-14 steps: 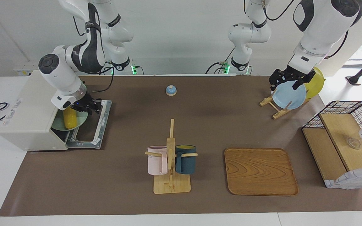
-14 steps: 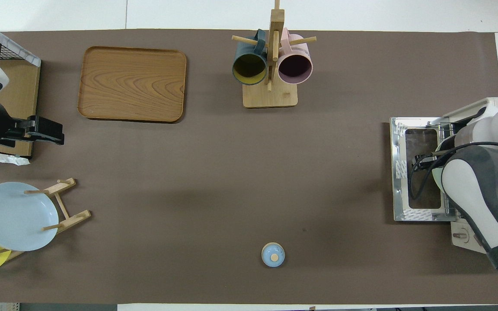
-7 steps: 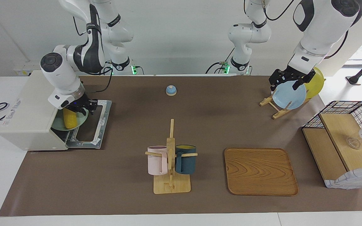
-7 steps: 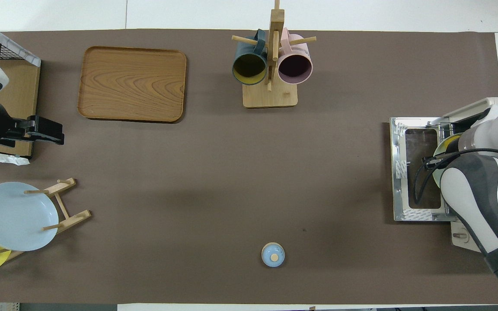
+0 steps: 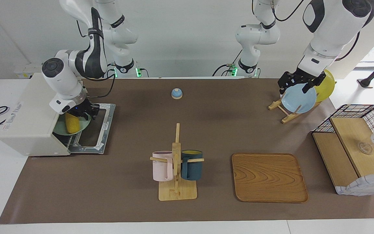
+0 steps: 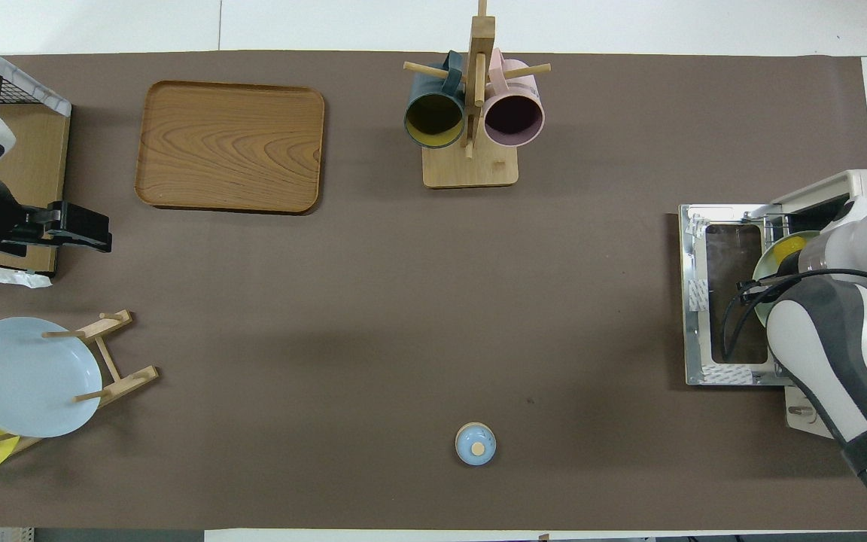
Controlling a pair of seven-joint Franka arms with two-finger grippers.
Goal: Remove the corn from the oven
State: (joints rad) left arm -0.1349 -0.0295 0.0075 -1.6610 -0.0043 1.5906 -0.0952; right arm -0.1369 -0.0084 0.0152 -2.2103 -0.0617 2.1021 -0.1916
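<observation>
- Knocking the corn (image 5: 71,124) off its green plate (image 5: 82,126) looks like the main risk. The cob lies on that plate at the mouth of the oven (image 5: 28,130), over the rack, with the door (image 5: 93,131) folded down flat, and a smooth cob could roll if nudged off-centre.
- Dragging the plate along with the corn is another worry, since it juts out past the oven front and could tip onto the door.
- Right gripper (image 5: 82,112) sits at the plate's rim, beside the cob; honestly can't tell whether its fingers are spread or already pinching, the wrist hides them.
- Left gripper (image 5: 299,84) waits high up, off to one side of the blue plate (image 5: 299,99) in the rack; can't read its fingers either.
</observation>
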